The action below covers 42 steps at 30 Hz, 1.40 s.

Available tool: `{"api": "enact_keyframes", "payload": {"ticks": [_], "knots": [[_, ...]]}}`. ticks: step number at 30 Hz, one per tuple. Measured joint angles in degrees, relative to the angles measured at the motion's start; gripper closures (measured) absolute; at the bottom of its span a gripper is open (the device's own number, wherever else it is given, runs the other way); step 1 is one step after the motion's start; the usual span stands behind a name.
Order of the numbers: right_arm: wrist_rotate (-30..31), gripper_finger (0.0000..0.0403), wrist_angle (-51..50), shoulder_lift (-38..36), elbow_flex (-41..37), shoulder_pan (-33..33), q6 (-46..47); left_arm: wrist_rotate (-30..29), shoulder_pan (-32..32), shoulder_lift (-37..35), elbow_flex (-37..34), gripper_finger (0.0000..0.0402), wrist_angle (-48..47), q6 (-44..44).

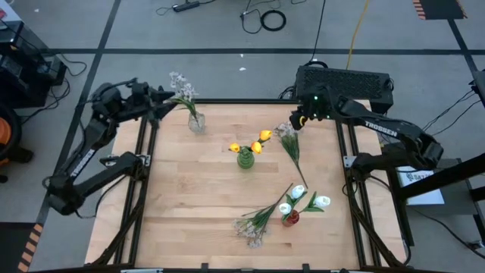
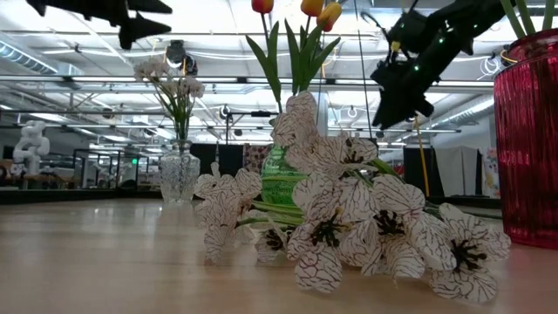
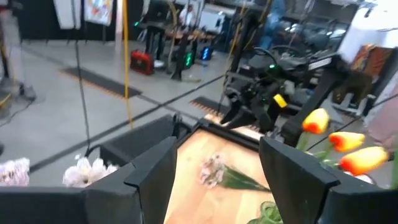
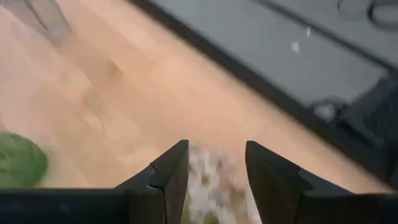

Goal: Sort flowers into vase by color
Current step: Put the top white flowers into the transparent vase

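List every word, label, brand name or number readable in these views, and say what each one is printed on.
"TROSSEN", in white letters on the right arm, in the high view.
A white sheet beside the right arm's base carries dark print, too small to read.
Posters or signs hanging in the room, in the left wrist view, are too blurred to read.
Nothing legible on the vases, flowers or table.
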Motion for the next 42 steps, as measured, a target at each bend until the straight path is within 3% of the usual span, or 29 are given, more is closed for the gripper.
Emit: {"api": "enact_keyframes", "payload": {"ticks": [10, 14, 19, 28, 36, 42], "knots": [[0.9, 0.0252, -18.4, 0.5, -0.5, 1.3, 5.5, -18.0, -17.1, 3.8, 0.0, 0.0166, -0.3, 3.2], [1.3, 0.0244, -19.1, 0.5, -3.6, 4.6, 9.5, -20.0, -22.4, 4.2, 0.0, 0.0167, -0.9, 3.3], [1.3, 0.0192, -17.5, 0.5, -9.7, 10.6, 15.5, -22.9, -26.3, 4.2, 0.0, 0.0166, -0.5, 3.2], [0.2, 0.0097, -0.3, 0.5, -19.0, 18.3, 24.3, -23.5, -29.6, 5.7, 0.0, 0.0166, -1.4, 4.7], [2.0, 0.0085, 3.4, 0.6, -21.0, 21.3, 26.1, -23.3, -31.5, 7.8, 0.0, 0.0166, -0.4, 4.7], [2.4, 0.0085, 4.6, 5.2, -21.1, 22.9, 26.0, -23.3, -32.1, 9.0, 0.0, 0.0166, 0.0, 4.8]]}}
